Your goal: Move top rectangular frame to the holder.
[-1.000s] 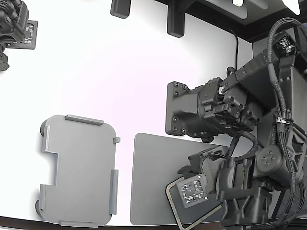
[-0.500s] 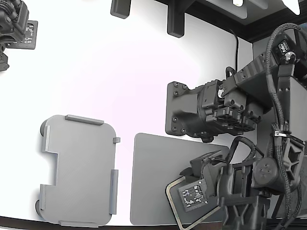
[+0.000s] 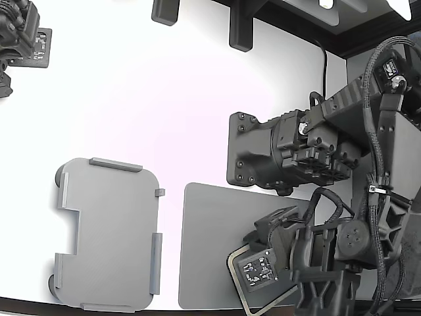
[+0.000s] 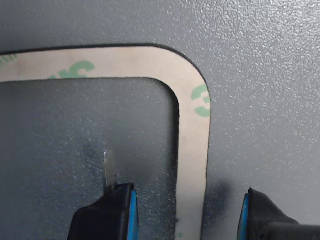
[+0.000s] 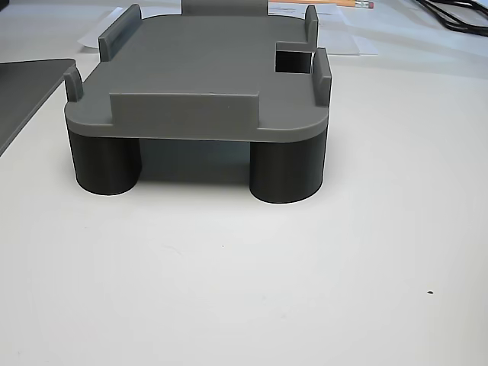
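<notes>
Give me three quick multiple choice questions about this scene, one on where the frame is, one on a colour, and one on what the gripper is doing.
1. Where does the top rectangular frame lie?
A. on the dark grey mat
B. on the holder
C. on the bare white table

2. What colour are the marks printed on the frame?
A. red
B. green
C. black

3. How does the gripper stand?
A. shut on the frame
B. open, one finger on each side of the frame's strip
C. open, far above the holder

Answers:
1. A: the wrist view shows textured grey mat all round the frame.
2. B: green marks sit on the beige strip.
3. B: the fingers are apart with the strip between them.
</notes>
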Available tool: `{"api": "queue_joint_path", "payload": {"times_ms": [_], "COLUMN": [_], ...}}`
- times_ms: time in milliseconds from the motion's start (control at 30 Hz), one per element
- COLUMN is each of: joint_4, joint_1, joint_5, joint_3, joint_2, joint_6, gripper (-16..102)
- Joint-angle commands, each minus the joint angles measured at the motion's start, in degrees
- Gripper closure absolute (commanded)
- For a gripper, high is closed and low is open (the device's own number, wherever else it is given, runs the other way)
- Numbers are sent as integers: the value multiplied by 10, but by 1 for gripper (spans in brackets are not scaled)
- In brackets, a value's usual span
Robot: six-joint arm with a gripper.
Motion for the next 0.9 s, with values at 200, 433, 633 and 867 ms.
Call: {"api": "queue_joint_path", "payload": {"times_ms": [200,433,633,867], "joint_4": [-16,-24,-5,60], "joint_1": [-5,-5,-8,-25], "joint_5": [-4,-3,4,40], "joint_3": [12,23,13,-58], "joint_2": [16,17,13,33], "joint_6": [-6,-5,18,136], "gripper": [12,44,97,97]}}
